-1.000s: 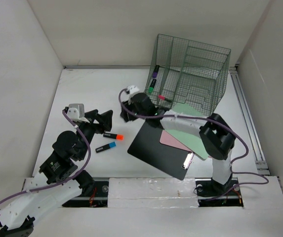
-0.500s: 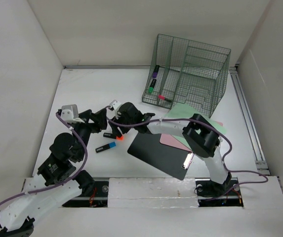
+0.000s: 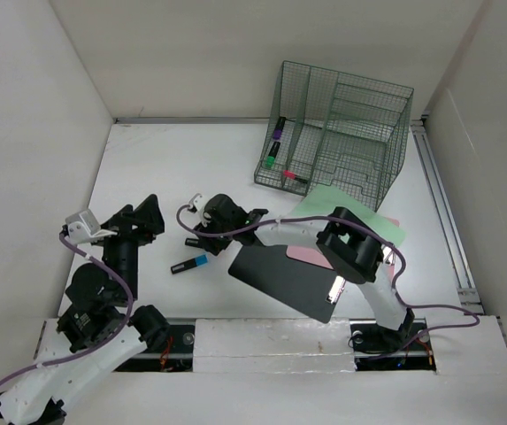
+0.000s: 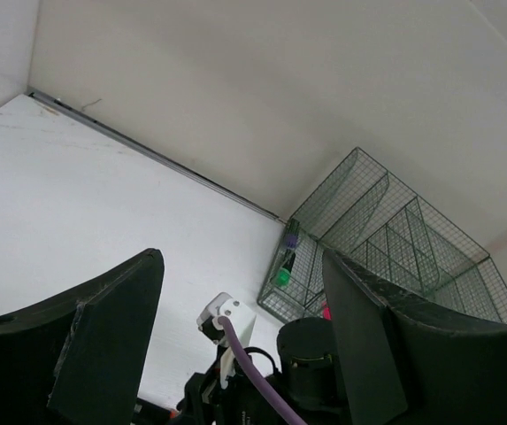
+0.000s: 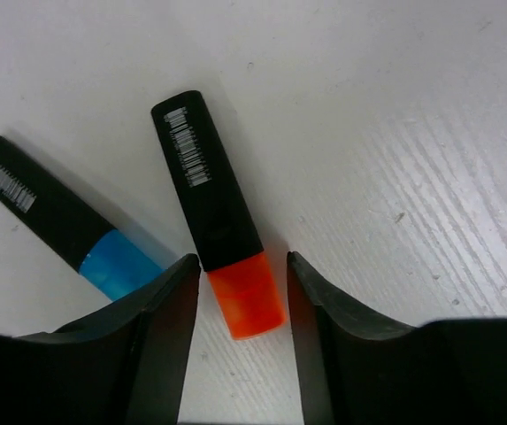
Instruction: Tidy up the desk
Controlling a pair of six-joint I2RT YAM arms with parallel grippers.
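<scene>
- Since a second ago the right arm has come down to the orange marker, while the left arm has pulled back toward its near-left corner.
- Right hand (image 5: 241, 266): fingers apart, straddling the orange marker (image 5: 218, 212) at its cap end — not yet clamped, a thin gap on each side.
- The marker lies flat with its long axis running away from the hand, so closing would pinch it across its width.
- Blue marker (image 5: 58, 217) lies just left of the orange one, near the left finger.
- Left hand (image 3: 140, 212): fingers apart and holding nothing, farther from both markers.
- Wire rack (image 3: 341, 133) stands at the far right — its left bin holds purple and green markers, the next bin a pink one.
- Black clipboard (image 3: 284, 274) lies between the markers and the right arm's base.
</scene>
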